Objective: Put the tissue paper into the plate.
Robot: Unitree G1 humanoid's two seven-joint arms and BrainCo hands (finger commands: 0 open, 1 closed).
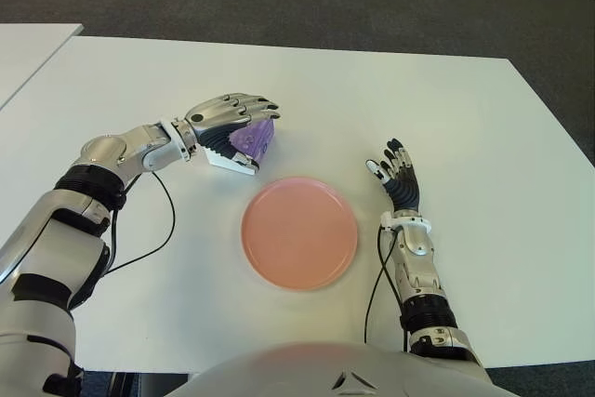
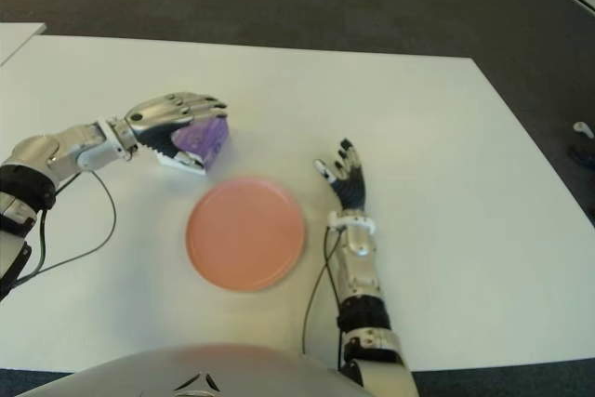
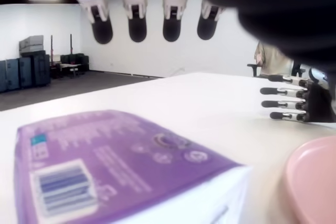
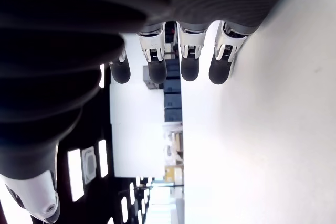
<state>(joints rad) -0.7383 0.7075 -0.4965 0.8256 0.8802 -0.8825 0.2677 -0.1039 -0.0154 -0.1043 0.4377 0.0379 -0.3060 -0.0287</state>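
A purple tissue pack (image 1: 253, 143) lies on the white table (image 1: 465, 118), just beyond the left rim of a pink plate (image 1: 299, 231). My left hand (image 1: 255, 135) arches over the pack, fingers above its top and thumb at its near side. In the left wrist view the fingertips (image 3: 137, 29) hang clear above the pack (image 3: 105, 166), not touching it, and the plate's edge (image 3: 315, 182) shows beside it. My right hand (image 1: 395, 169) shows to the right of the plate, fingers spread and holding nothing.
A black cable (image 1: 153, 239) trails across the table from my left forearm. A second white table (image 1: 28, 53) stands at the far left. Dark carpet lies beyond the table's far edge.
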